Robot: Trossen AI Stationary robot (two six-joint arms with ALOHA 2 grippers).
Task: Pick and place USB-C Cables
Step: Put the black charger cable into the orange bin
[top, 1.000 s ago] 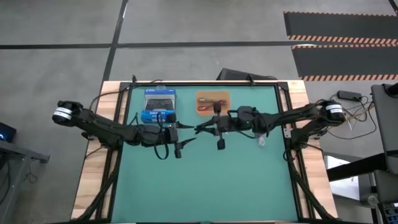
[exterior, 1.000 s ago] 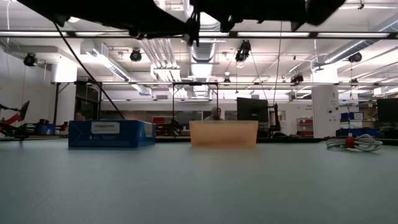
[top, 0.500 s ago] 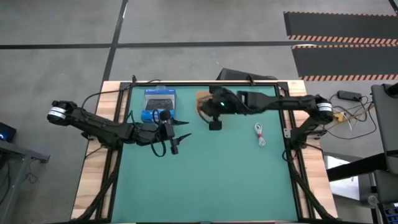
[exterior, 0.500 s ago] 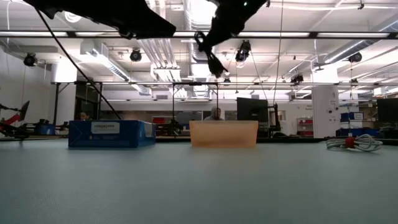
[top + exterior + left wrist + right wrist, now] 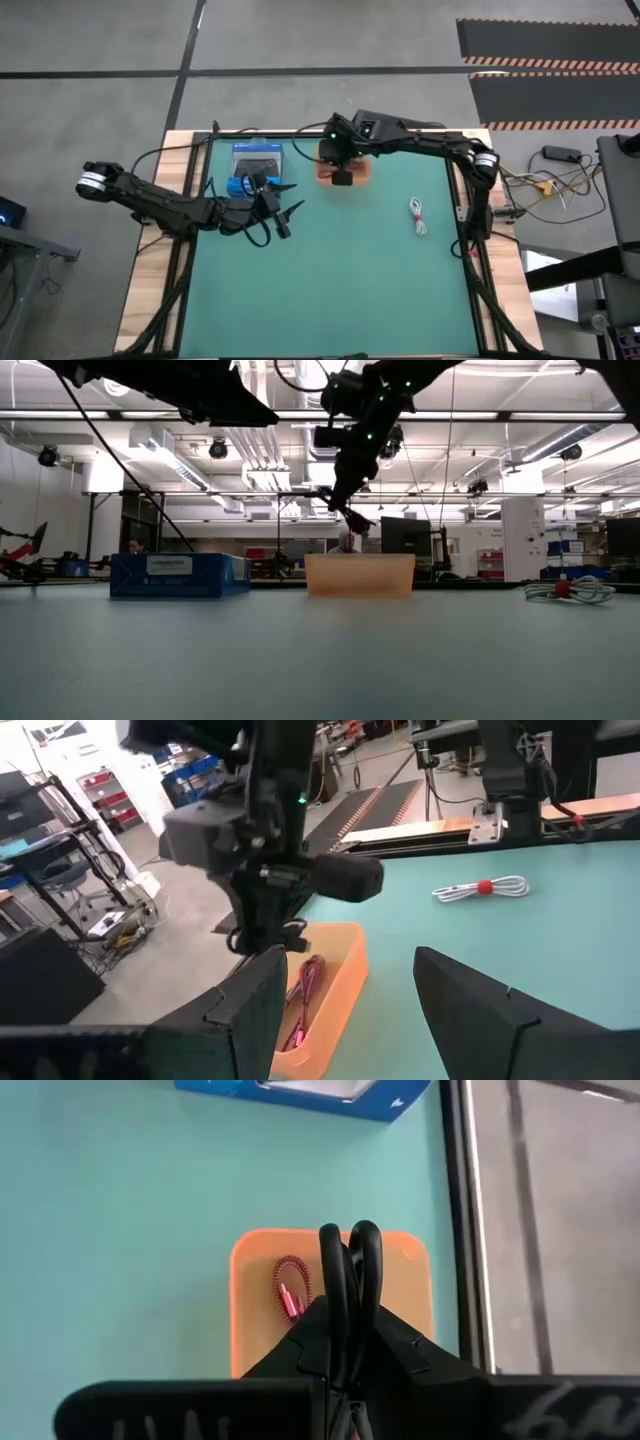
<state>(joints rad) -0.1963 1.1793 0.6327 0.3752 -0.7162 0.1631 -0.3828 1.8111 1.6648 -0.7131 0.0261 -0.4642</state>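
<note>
Hovering over the orange tray (image 5: pixel 410 1295), right end effector (image 5: pixel 348 1245) clamps a black cable; blue box (image 5: pixel 257 160) nearby.

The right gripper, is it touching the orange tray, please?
Apart. The low view shows the right gripper, holding a black cable, above the orange tray, with a clear gap.

An industrial robotics lab: exposed silver ceiling ducts (image 5: pixel 270 445), strip lights, a black monitor (image 5: pixel 405 537) and blue storage shelving (image 5: pixel 190 775) beyond the green-topped table (image 5: pixel 340 280).
</note>
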